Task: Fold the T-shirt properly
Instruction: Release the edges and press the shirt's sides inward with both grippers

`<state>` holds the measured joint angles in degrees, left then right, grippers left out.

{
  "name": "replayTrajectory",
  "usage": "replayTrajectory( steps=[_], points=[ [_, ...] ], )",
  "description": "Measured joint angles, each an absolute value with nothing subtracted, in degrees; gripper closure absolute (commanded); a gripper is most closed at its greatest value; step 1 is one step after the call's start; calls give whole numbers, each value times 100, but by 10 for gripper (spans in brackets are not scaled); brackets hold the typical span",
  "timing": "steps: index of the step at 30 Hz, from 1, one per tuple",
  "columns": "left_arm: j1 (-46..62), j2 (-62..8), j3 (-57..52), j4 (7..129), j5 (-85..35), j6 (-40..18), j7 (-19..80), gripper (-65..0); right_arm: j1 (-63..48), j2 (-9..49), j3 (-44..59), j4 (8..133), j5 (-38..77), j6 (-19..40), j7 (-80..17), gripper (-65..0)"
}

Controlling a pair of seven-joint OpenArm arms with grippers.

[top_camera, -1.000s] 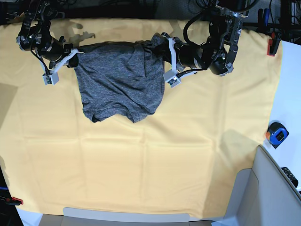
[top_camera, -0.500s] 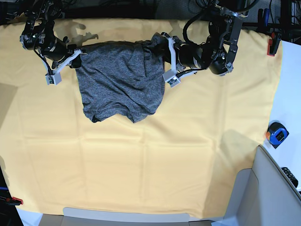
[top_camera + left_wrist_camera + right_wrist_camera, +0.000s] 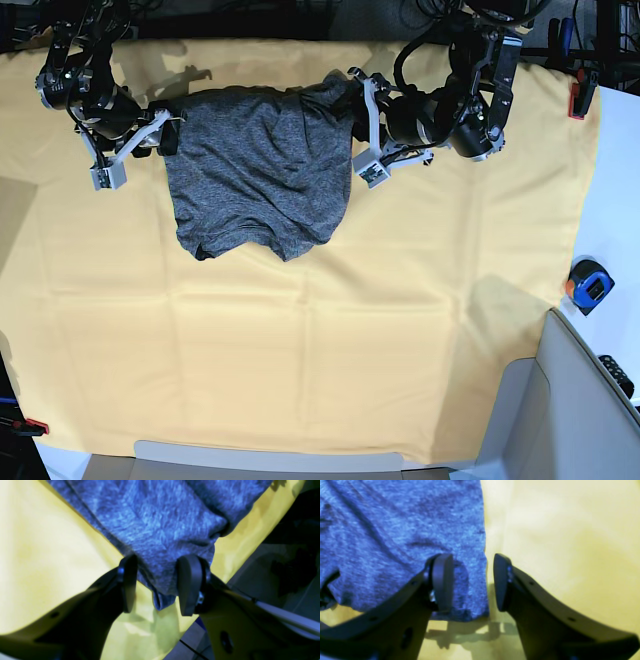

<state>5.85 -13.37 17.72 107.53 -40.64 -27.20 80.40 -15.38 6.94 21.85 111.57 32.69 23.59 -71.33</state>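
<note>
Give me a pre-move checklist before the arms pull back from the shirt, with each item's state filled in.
1. Left gripper released: ok, jaws apart, though a fold of the T-shirt hangs between them.
2. Right gripper released: ok, jaws apart, shirt edge lies between them.
3. Fabric free of the left pads: cannot tell, cloth touches one.
4. Shirt resting on the yellow cloth: ok.
5. Shirt flat: not ok, bunched near the left gripper, lower hem uneven.
6. Fold finished: not ok.
</note>
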Motion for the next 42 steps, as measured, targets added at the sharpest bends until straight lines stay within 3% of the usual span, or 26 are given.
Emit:
replayTrajectory(
  steps=[13,17,19,21,22,23,24,34,42],
  points=[
    [469,-1367,801,11399,-4040,-2720,8066,-269,-646,788,2215,11159,3267,2357,-7113,-276],
    [333,-1330,670,11399,-4029,-2722,8025,-262,-576,379,2126,11157,3188,2364,-7113,-276],
    [209,-1201,698,11378,-4025,-2722,7942,-207,-578,128,1798,11157,3159,2357,-7126,-267],
    [-3,-1024,849,11319,-4025,-2727,7911,-111,-582,62,1323,11150,3249,2408,-7144,-190],
    [-145,-958,1009,11249,-4023,-2729,7859,-68,-578,69,1138,11150,3262,2405,-7131,-110],
    [-274,-904,1190,11168,-4045,-2742,7795,-45,-585,97,998,11150,3291,2408,-7116,-24],
    [-381,-856,1363,11087,-4073,-2746,7773,-45,-593,123,913,11150,3221,2392,-7109,0],
    [-1186,-655,2429,9358,-4051,-2724,6477,-58,-1181,484,882,11148,3065,2381,-7116,0],
    [-1699,-668,2934,7738,-4027,-2703,5356,-59,-1463,458,875,11148,3035,2383,-7116,0]
  ],
)
